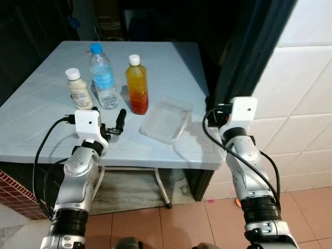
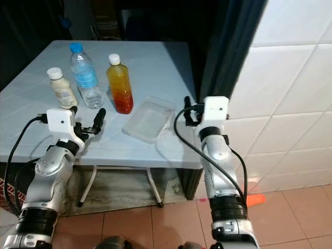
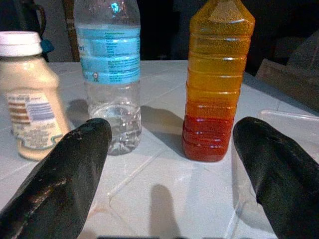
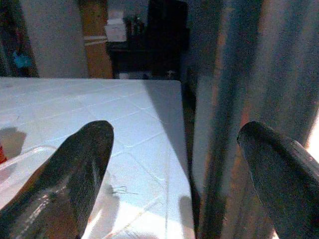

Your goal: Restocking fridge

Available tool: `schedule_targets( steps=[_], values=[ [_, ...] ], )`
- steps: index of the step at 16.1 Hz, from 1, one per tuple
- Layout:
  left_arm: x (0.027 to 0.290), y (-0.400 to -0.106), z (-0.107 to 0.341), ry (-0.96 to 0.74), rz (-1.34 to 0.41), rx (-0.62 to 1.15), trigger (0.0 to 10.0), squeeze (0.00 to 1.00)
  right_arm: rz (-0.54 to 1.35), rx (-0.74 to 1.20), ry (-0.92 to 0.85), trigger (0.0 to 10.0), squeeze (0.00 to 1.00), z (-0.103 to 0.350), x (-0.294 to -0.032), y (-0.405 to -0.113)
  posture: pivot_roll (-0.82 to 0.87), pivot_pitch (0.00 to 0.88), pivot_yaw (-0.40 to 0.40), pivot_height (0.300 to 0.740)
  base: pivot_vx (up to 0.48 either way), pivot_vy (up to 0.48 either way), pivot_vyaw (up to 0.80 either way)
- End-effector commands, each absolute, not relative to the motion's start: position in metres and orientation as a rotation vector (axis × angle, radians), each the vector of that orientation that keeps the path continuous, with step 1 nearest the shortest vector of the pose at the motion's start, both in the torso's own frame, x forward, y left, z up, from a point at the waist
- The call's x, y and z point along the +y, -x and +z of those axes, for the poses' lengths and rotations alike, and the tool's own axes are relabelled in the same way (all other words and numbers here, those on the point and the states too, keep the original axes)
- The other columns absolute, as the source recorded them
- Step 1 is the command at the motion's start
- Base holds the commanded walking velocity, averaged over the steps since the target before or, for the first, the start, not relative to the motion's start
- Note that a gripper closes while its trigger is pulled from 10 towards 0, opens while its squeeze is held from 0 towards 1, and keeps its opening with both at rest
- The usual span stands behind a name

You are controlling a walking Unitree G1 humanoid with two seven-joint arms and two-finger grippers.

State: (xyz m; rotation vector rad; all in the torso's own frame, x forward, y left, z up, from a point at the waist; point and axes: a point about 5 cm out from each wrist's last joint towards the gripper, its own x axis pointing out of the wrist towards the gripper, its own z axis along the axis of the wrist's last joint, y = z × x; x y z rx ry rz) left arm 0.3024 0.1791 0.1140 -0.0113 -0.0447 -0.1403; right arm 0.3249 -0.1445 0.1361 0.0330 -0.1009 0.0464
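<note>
On the pale blue tiled table (image 1: 171, 62) stood three bottles in a loose row, all upright and all capped: a small cream-coloured bottle (image 1: 79, 89) with a white cap on the robot's left, a clear water bottle (image 1: 103, 78) with a blue cap and blue label just beside it, and an orange juice bottle (image 1: 137, 85) with a white cap to the right of that, its contents darker red toward the base. The water bottle was nearly empty, with only a little liquid low in it. A clear plastic tray (image 1: 166, 120) lay flat on the table to the right of the juice bottle, near the front edge and apart from the bottles.

The left gripper (image 1: 109, 120) was raised over the front part of the table, just short of the bottles, its two black fingers (image 3: 65, 179) spread wide with nothing between them; through the left wrist view the water bottle and the juice bottle stood in the gap ahead. The right gripper (image 4: 174, 184) was held up at the table's right front corner, beside a dark door frame and a white tiled wall (image 1: 306, 67), its fingers likewise parted and holding nothing, the tray's corner just beside one of them
</note>
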Motion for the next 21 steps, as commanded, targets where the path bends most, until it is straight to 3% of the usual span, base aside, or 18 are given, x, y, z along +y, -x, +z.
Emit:
schedule_targets(
  steps=[1,8,16,21],
  values=[
    [0.183,-0.301,0.117,0.007,-0.131,-0.051,10.0,0.0,0.048,-0.103,-0.05,10.0,0.0,0.139,-0.142,-0.327,0.04,0.0,0.02,0.74,0.0,0.0,0.0],
    [0.177,-0.292,0.121,0.024,-0.163,-0.03,10.0,0.0,0.012,-0.091,0.027,10.0,0.0,0.128,-0.147,-0.324,0.06,0.051,0.014,0.74,0.0,0.48,0.0],
    [0.176,-0.286,0.117,0.031,-0.166,-0.018,10.0,0.0,-0.077,-0.089,0.088,10.0,0.0,0.125,-0.164,-0.309,0.05,0.063,0.001,0.74,0.0,0.0,-0.21],
    [0.175,-0.285,0.118,0.01,-0.17,-0.027,10.0,0.0,-0.053,-0.052,-0.076,10.0,0.0,0.123,-0.162,-0.313,0.06,0.075,0.016,0.74,0.0,0.0,0.0]
  ],
)
